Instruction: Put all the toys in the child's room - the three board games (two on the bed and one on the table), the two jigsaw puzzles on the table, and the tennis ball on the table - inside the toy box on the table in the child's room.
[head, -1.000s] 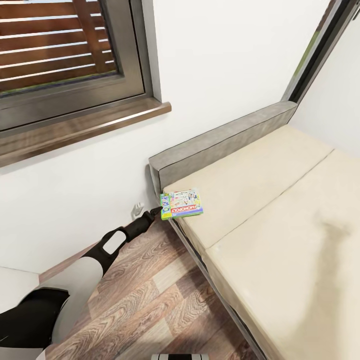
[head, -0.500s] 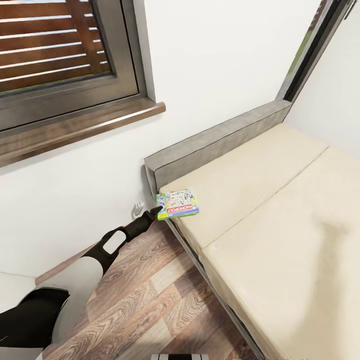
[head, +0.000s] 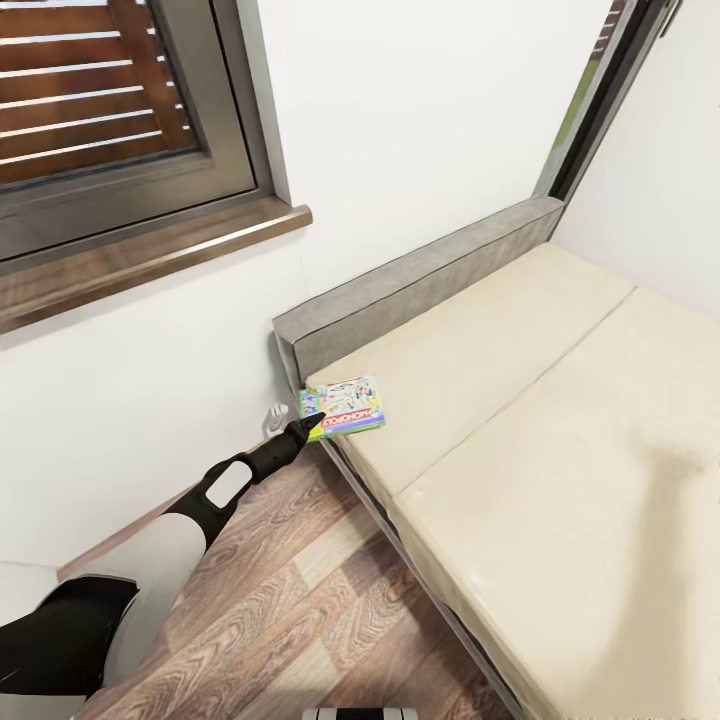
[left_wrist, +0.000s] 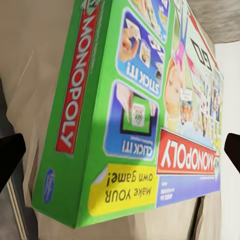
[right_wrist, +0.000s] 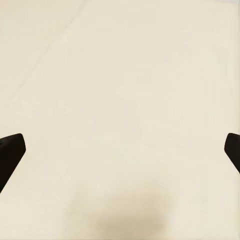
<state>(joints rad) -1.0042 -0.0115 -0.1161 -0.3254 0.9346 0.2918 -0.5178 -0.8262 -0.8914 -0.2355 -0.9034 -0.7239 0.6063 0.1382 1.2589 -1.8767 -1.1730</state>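
A green-edged white Monopoly board game lies flat on the corner of the bed, close to the grey headboard. My left gripper is at the box's near left corner, coming in from the floor side. Seen from the left wrist, the Monopoly box is very close, and the left gripper is open, with its dark fingertips spread wide at either side. My right gripper hangs open over the bare beige sheet with nothing between its fingers.
A white wall with a dark-framed window and wooden sill rises behind the headboard. Wood-plank floor runs along the bed's dark frame. A small white wall fitting sits just beyond my left gripper. A second tall window meets the far corner.
The camera has swung, sliding the whole scene leftward. Against the box, my left gripper has closed in, and its tip now overlaps the Monopoly box's near corner.
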